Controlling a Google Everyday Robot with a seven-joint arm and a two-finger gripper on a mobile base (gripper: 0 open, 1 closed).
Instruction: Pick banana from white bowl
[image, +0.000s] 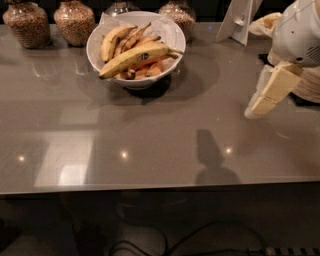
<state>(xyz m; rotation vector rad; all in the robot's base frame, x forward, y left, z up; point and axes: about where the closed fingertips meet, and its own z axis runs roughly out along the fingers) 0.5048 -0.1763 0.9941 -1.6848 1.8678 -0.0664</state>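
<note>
The end effector (259, 103) is hanging over the counter (150, 135) well to the right of the white bowl (90, 48) and nearer the camera than it, its cream-coloured parts slanting down and to the left from the white arm (300, 30) at the right edge. Whether it is open or closed cannot be told from this angle, and it is holding nothing. It is casting a dark shadow (210, 155) on the counter, below and to the right of the bowl.

In the camera view, the banana (125, 61) is lying across the top of the pile inside the white bowl, running from the bowl's lower left rim up towards its right side, with its stem end pointing right. A small dark sticker (144, 56) is showing on its skin. Behind it in the bowl, shorter bananas (111, 41) are leaning against the far left wall, and some orange pieces (151, 70) are peeking out beneath it at the near right. Crinkled white paper (165, 25) is lining the bowl and standing up at its far left rim.

Two jars (27, 25) filled with brown grains are standing to the left of the bowl, and two more jars (177, 12) are sitting just behind it. A white stand (240, 20) is sitting to the right of the bowl, at the far edge of the counter.
</note>
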